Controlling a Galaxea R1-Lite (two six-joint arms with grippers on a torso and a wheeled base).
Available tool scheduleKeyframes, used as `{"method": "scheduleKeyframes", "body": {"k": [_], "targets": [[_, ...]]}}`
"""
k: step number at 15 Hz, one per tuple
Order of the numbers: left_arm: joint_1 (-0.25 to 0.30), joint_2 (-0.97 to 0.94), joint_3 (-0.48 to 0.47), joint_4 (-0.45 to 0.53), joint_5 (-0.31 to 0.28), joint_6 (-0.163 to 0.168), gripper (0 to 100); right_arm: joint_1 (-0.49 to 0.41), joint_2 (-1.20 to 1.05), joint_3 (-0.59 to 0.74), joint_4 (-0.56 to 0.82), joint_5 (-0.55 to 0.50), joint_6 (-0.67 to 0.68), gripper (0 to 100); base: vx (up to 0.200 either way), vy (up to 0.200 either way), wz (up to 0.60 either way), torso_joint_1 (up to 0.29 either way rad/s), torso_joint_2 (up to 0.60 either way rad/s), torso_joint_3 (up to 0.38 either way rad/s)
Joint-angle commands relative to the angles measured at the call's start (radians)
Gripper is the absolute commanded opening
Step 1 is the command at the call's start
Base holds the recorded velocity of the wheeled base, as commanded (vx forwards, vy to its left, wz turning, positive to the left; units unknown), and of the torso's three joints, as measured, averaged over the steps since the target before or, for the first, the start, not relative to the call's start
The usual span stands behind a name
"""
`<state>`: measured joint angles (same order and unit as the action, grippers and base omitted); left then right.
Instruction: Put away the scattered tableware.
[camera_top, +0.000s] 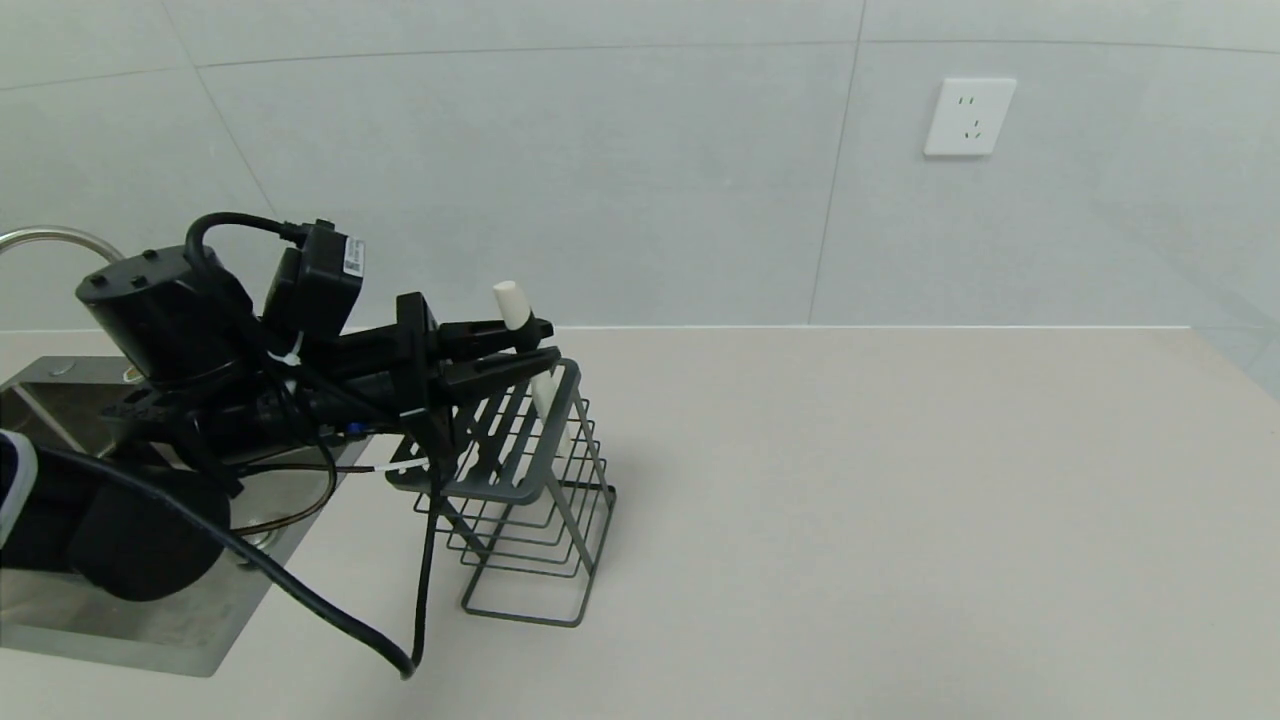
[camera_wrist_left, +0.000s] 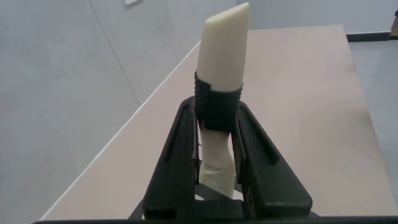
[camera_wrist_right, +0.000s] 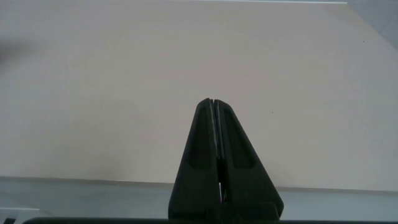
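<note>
Left gripper (camera_top: 545, 345) clamped on a white utensil (camera_top: 509, 301) over the wire rack (camera_top: 530, 500); insertion step in hand.
Head view: the rack stands on the counter (camera_top: 900, 500) at 7 o'clock of centre, with the sink (camera_top: 150, 640) at its 9 o'clock. The utensil hangs near upright at the rack's 12 o'clock, its lower part already inside the rack, below the slotted top. Left wrist view: the left gripper (camera_wrist_left: 216, 112) pinches the utensil (camera_wrist_left: 224, 43) on its black band, with the handle standing clear of the fingers. Right wrist view: the right gripper (camera_wrist_right: 213, 106) is pressed together on nothing, over bare counter (camera_wrist_right: 186, 62). Recommendation: hold the utensil vertical, lower straight without dragging the wires, and release only once it is seated, since the light rack could tip.
</note>
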<state>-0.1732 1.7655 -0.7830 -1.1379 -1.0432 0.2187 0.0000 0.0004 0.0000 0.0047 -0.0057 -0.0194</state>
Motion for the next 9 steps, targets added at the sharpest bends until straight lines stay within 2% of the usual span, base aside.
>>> {"method": "scheduleKeyframes", "body": {"k": [1,9], "targets": [[0.0,0.023,0.002,0.0,0.0,0.01,0,0.0,0.0,0.0,0.0,0.0,0.001,0,0.0,0.0,0.0,0.0,0.0,0.0],[0.0,0.045,0.022,0.0,0.0,0.021,0,0.0,0.0,0.0,0.0,0.0,0.001,0,0.0,0.0,0.0,0.0,0.0,0.0]]}}
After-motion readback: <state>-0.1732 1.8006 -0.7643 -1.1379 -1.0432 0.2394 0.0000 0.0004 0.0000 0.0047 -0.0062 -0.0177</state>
